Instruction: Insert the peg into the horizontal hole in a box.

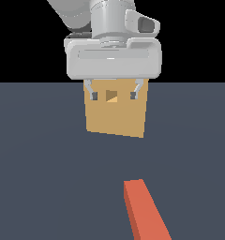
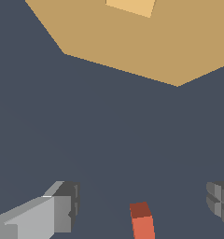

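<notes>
The tan-orange box (image 1: 115, 115) stands on the dark floor in the middle of the exterior view, its small square hole (image 1: 111, 95) facing the camera near the top. My gripper (image 1: 113, 95) hangs open in front of the box's upper face, fingers on either side of the hole, holding nothing. The peg (image 1: 146, 211) lies on the floor nearer the camera, towards the exterior view's right; only its orange-red half shows, running out of frame. In the wrist view the box (image 2: 146, 42), the peg's end (image 2: 142, 219) and the open gripper (image 2: 142, 205) appear, with one finger (image 2: 65, 207) showing plainly.
A dark grey-blue floor (image 1: 39, 164) spreads around the box and peg. No other objects show in either view.
</notes>
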`<act>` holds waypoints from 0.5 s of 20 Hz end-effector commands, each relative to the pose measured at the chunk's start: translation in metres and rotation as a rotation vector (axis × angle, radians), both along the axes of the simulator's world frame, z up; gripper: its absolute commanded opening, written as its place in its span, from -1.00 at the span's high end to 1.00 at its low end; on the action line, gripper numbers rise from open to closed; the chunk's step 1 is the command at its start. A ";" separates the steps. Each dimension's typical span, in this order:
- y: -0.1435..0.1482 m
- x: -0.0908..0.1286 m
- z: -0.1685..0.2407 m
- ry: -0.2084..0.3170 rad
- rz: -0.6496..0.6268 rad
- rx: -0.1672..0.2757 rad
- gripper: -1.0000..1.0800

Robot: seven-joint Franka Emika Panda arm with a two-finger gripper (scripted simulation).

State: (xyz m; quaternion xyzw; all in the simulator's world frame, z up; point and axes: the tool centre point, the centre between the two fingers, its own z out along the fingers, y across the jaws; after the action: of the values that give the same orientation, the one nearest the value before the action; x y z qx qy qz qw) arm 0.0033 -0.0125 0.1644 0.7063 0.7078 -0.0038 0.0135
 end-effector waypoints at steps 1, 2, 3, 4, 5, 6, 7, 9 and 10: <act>0.000 0.000 0.000 0.000 0.000 0.000 -0.92; 0.000 0.000 0.000 0.000 0.000 0.000 -0.92; -0.001 0.000 0.000 0.000 0.001 0.000 -0.92; -0.003 0.000 -0.001 0.000 0.001 0.000 -0.92; -0.005 0.000 -0.002 0.000 0.002 0.000 -0.92; -0.007 0.001 -0.002 0.000 0.004 0.000 -0.92; -0.010 0.001 -0.003 0.000 0.005 0.001 -0.92; -0.019 0.002 -0.006 0.001 0.009 0.001 -0.92; -0.024 0.002 -0.008 0.001 0.011 0.002 -0.92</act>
State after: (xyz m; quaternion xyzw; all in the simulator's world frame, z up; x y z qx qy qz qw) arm 0.0051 -0.0288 0.1590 0.7029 0.7112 -0.0034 0.0129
